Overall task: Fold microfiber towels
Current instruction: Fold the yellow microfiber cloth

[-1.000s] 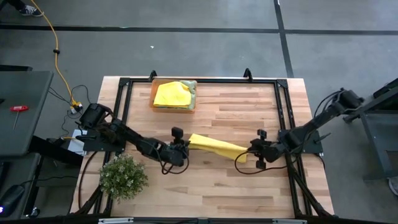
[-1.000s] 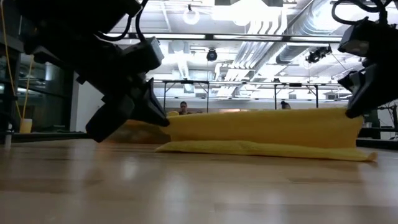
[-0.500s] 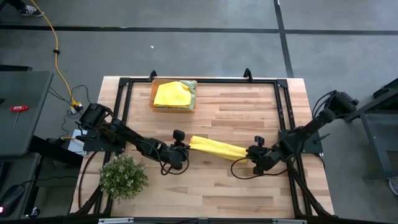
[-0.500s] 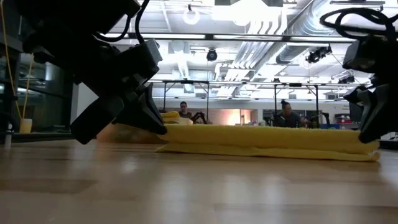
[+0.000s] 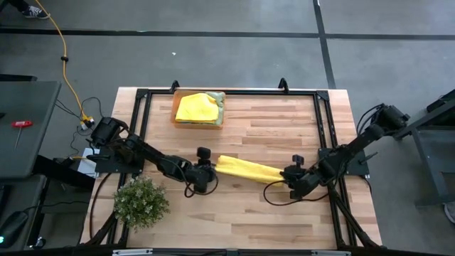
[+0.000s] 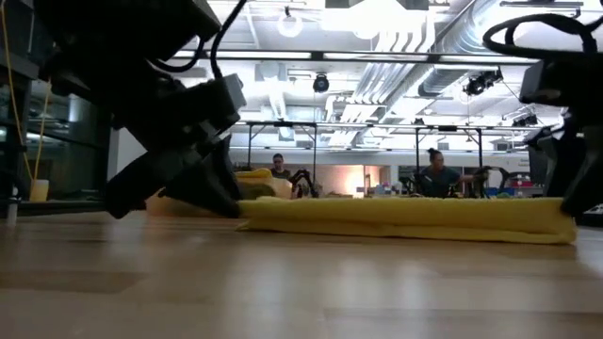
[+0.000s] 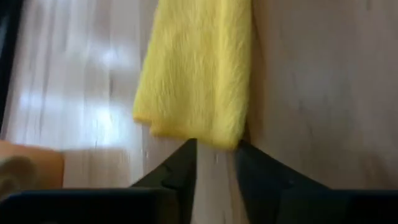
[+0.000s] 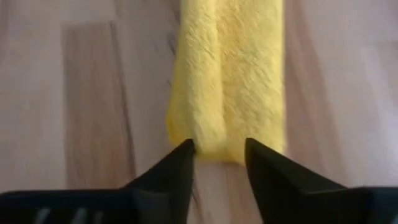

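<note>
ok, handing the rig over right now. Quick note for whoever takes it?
Left gripper: open, low on the table at the left end of the yellow towel.
Right gripper: open, at the towel's right end.
The towel lies flat mid-table, folded into a long narrow strip; neither gripper holds it.
Orange tray at the far edge carries another yellow towel over a light green one.
Done: lengthwise fold.
Left: probably fold the strip shorter and put it away, then any towels still unfolded.

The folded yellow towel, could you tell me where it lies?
In the high view, the folded yellow towel lies flat at the table's middle, between the left tool and right tool.
</note>
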